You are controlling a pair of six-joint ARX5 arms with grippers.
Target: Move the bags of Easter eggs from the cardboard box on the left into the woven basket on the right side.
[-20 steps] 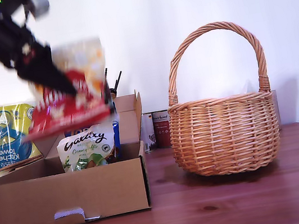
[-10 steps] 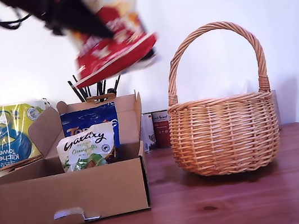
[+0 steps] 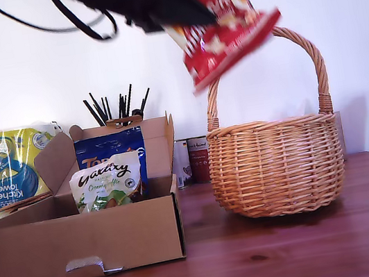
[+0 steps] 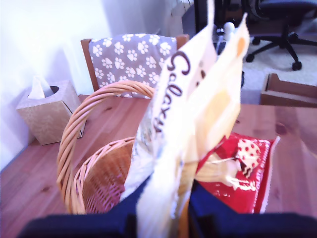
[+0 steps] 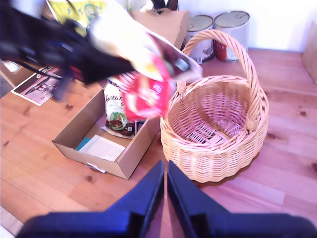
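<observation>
The white-orange bag (image 3: 223, 30) has travelled from above the cardboard box (image 3: 81, 242) to the air beside the basket (image 3: 277, 166) handle, toward the exterior view's right. My first claw (image 4: 168, 208) is clamped on its top edge; the bag looks tilted, though blur makes that uncertain. My second claw (image 5: 165, 196) hangs with jaws together, high over the bench (image 3: 294, 254). The cream bag (image 3: 105, 183) and blue bag (image 3: 110, 147) stand in the box.

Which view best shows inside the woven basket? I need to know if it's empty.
The second wrist view: the woven basket shows a bare floor. The first wrist view shows part; the exterior view only its side.
</observation>
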